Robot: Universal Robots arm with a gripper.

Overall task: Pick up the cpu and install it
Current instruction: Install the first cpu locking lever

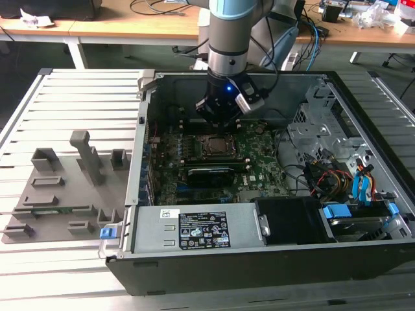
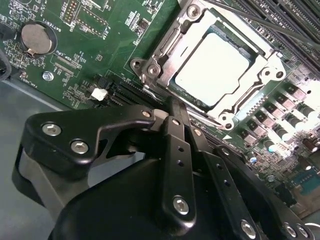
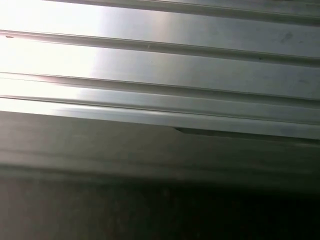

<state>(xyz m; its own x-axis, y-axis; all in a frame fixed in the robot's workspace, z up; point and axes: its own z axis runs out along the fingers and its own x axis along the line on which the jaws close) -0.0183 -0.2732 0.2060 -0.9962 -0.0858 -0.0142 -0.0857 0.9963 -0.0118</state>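
The cpu (image 2: 212, 67), a flat square chip with a silvery-white top, lies inside the metal-framed socket (image 2: 215, 30) on the green motherboard (image 2: 100, 55). In the second wrist view my gripper (image 2: 172, 106) hovers just beside the socket's edge, its black links converging, shut with nothing held. In the exterior view the gripper (image 1: 219, 120) hangs inside the open computer case (image 1: 259, 272), just behind and above the socket (image 1: 214, 146).
A power supply (image 1: 201, 230) and black fan shroud (image 1: 292, 217) line the case's front. Drive bays and cables (image 1: 337, 178) fill the exterior view's right. A grey parts fixture (image 1: 65, 188) lies on the slatted metal table (image 3: 160, 65). A coin battery (image 2: 36, 39) sits on the board.
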